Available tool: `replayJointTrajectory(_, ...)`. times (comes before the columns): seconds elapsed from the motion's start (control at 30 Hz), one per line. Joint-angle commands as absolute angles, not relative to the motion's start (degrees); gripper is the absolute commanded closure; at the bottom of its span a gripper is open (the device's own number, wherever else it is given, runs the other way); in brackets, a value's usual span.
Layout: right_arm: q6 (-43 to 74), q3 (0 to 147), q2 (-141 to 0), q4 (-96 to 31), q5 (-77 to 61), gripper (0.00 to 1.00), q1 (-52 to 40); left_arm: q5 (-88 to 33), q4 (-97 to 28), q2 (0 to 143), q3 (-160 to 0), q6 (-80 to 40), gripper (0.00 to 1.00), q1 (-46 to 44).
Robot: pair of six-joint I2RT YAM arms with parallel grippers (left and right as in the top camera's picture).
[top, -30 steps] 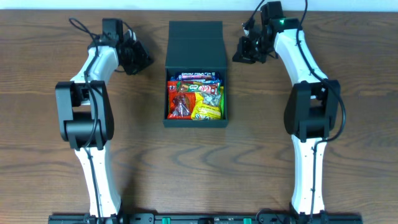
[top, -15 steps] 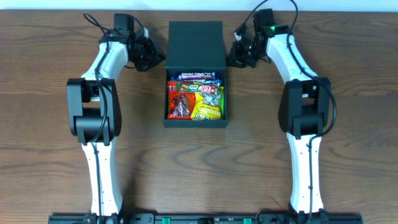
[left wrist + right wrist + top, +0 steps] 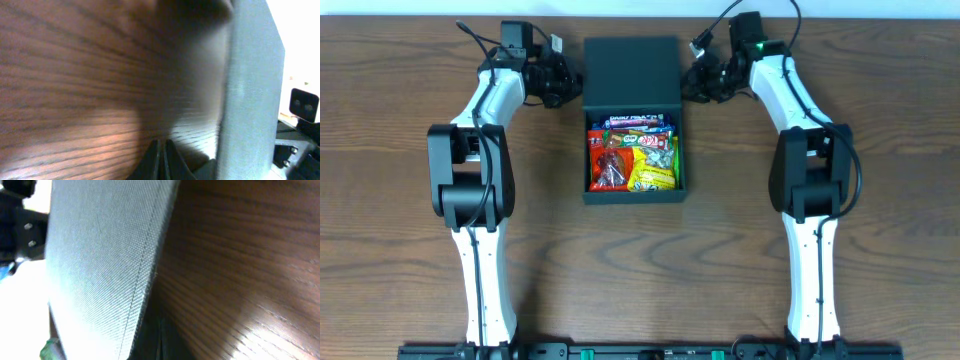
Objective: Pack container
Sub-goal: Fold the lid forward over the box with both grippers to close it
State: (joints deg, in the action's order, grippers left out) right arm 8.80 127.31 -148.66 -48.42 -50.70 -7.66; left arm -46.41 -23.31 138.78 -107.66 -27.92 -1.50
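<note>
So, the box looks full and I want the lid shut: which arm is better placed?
Probably right: the right gripper, shut, sits almost at the lid edge; the left gripper shows a gap.

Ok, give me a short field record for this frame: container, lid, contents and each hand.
container: dark box, open, on the wooden table
lid: flap folded back, on the side away from the arm bases
contents: snack packets fill the box
left hand: shut, holding nothing, by the lid's left edge
right hand: shut, holding nothing, by the lid's right edge
contact with lid: cannot tell
</note>
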Motion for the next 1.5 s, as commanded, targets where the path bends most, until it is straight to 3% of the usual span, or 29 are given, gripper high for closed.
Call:
replayJointTrajectory(0.0,3.66,127.87,-149.36,-48.16,-59.99,0.99,-7.73,-52.88,-22.90,139.48,-110.78,-26.11,0.94,-2.26)
replayJointTrajectory(0.5,-11.55,127.94,-134.13,-51.81,-56.99,0.98,-6.94,-54.04,-35.44,131.83,-120.18,-10.57,0.94,-2.66)
replayJointTrajectory(0.67,-21.28,127.94,-128.88,-61.71,-56.27,0.98,-7.38,-53.98,-42.54,125.32,-120.18,-0.30,0.94,-2.66)
replayJointTrajectory(0.83,-26.89,127.94,-125.43,-72.31,-45.95,0.99,-8.34,-48.05,-52.45,118.91,-120.18,9.28,0.94,-2.66)
replayJointTrajectory(0.93,-26.81,127.94,-123.94,-73.67,-41.30,0.99,-8.21,-41.32,-53.65,116.36,-120.18,9.47,0.94,-2.57)
replayJointTrajectory(1.13,-22.55,127.94,-123.33,-72.55,-35.90,0.99,-7.88,-38.96,-56.18,115.83,-120.16,9.43,0.94,-2.55)
replayJointTrajectory(1.47,-19.07,127.94,-123.07,-69.10,-31.48,0.99,-7.79,-35.42,-70.85,115.50,-120.16,9.45,0.94,-2.55)
